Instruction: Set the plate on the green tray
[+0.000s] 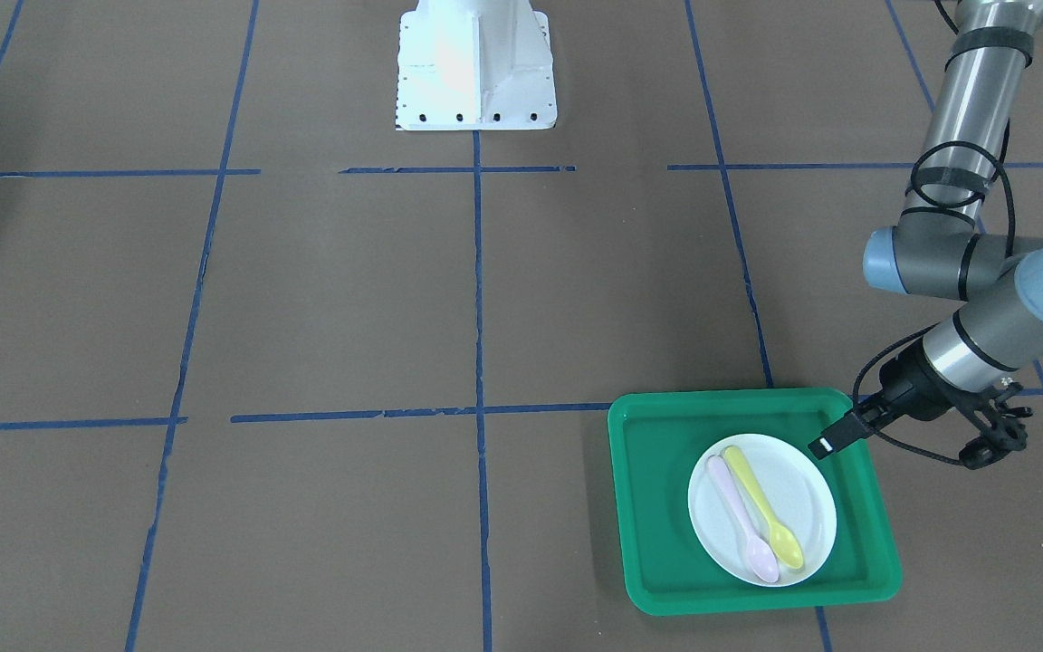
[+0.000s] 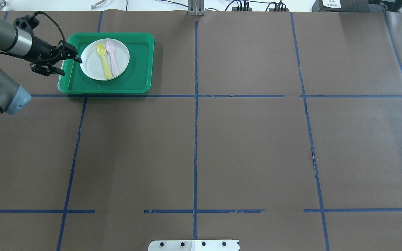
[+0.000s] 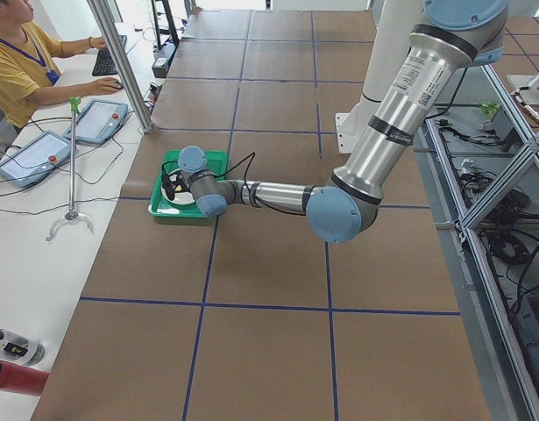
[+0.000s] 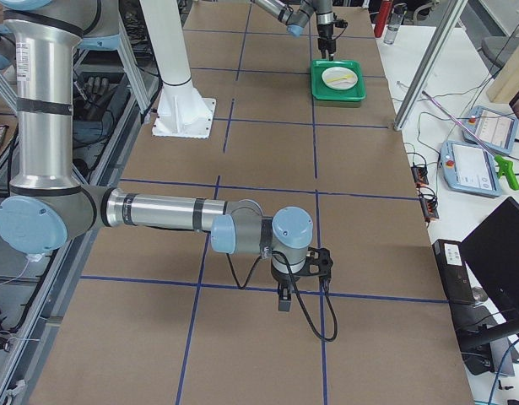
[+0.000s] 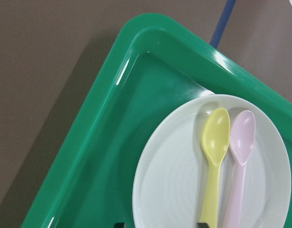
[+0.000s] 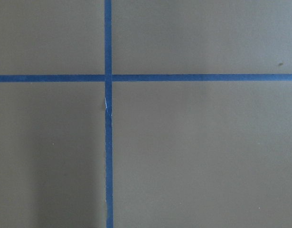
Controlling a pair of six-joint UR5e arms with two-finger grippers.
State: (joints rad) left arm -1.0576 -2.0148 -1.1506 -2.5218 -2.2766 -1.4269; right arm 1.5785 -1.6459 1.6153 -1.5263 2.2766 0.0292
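Observation:
The white plate [image 1: 793, 489] lies flat inside the green tray [image 1: 657, 507], toward the tray's side nearest my left arm. A yellow spoon [image 1: 761, 507] and a pink spoon [image 1: 739, 521] lie on the plate. My left gripper [image 1: 897, 451] is open and empty, with one fingertip [image 1: 822, 445] over the plate's rim and the other over the tray, inside its edge. It shows the same way from overhead [image 2: 71, 66], beside the plate [image 2: 92, 64] on the tray [image 2: 138, 76]. The left wrist view looks down on the plate [image 5: 174, 190] and the tray [image 5: 103, 142]. My right gripper [image 4: 283, 299] hangs over bare table far from the tray; I cannot tell if it is open.
The brown table is marked with blue tape lines [image 2: 195, 139]. The robot's white base [image 1: 476, 72] stands at the table's middle edge. An operator [image 3: 15, 66] sits at a side desk beyond the tray's end of the table.

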